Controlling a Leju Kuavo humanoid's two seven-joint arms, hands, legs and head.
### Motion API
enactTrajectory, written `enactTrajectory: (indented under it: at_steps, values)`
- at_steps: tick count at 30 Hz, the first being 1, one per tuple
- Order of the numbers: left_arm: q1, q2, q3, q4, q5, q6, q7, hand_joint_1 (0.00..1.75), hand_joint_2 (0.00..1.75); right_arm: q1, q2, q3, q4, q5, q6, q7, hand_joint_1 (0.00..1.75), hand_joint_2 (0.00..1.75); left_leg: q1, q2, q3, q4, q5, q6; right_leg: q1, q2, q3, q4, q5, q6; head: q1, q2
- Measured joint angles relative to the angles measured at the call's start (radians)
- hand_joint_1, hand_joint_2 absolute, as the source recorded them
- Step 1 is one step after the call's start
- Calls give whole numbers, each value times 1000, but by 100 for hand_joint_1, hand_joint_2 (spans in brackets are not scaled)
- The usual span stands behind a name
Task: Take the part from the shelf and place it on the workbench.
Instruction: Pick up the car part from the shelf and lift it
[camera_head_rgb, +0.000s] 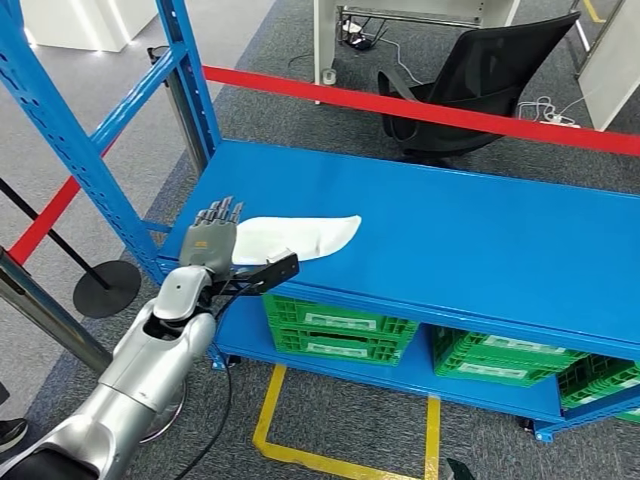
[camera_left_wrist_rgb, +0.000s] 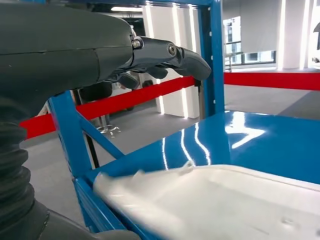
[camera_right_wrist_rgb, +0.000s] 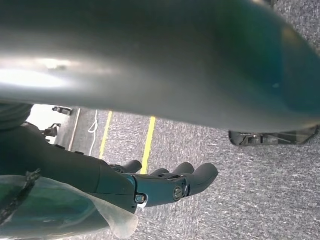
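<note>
The part (camera_head_rgb: 302, 238) is a long, flat white piece lying on the blue shelf (camera_head_rgb: 468, 240) near its left front corner. My left hand (camera_head_rgb: 213, 240) is at the part's left end, fingers stretched out straight just above it and holding nothing. In the left wrist view the dark fingers (camera_left_wrist_rgb: 166, 55) hover apart over the white part (camera_left_wrist_rgb: 226, 205), which rests on the glossy blue shelf (camera_left_wrist_rgb: 271, 145). My right hand (camera_right_wrist_rgb: 162, 185) hangs over the grey carpet with its fingers loosely extended and nothing in them.
Green crates (camera_head_rgb: 340, 330) sit on the lower shelf level. A blue upright post (camera_head_rgb: 189, 80) stands just left of my left hand. Red barrier tape (camera_head_rgb: 423, 110) runs behind the shelf, with a black chair (camera_head_rgb: 475, 80) beyond. Yellow floor lines (camera_head_rgb: 347, 460) mark the carpet in front.
</note>
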Motion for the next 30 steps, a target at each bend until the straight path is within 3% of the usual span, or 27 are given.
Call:
enactTrajectory:
  at_steps: [9, 20, 30]
  values:
    - [-32, -6, -2, 85, 4, -13, 5, 0, 175, -10, 6, -5, 0, 28, 5, 0, 0, 0, 0, 0, 0, 0, 0, 0, 0, 0, 0, 0, 0, 0, 0, 0]
    - [-101, -34, 2, 219, 34, -20, -45, 0, 175, -31, 22, -5, 0, 63, 25, 0, 0, 0, 0, 0, 0, 0, 0, 0, 0, 0, 0, 0, 0, 0, 0, 0]
    - [-145, -9, 44, 317, 62, 8, -100, 0, 175, -33, 25, -5, 0, 88, 36, 0, 0, 0, 0, 0, 0, 0, 0, 0, 0, 0, 0, 0, 0, 0, 0, 0]
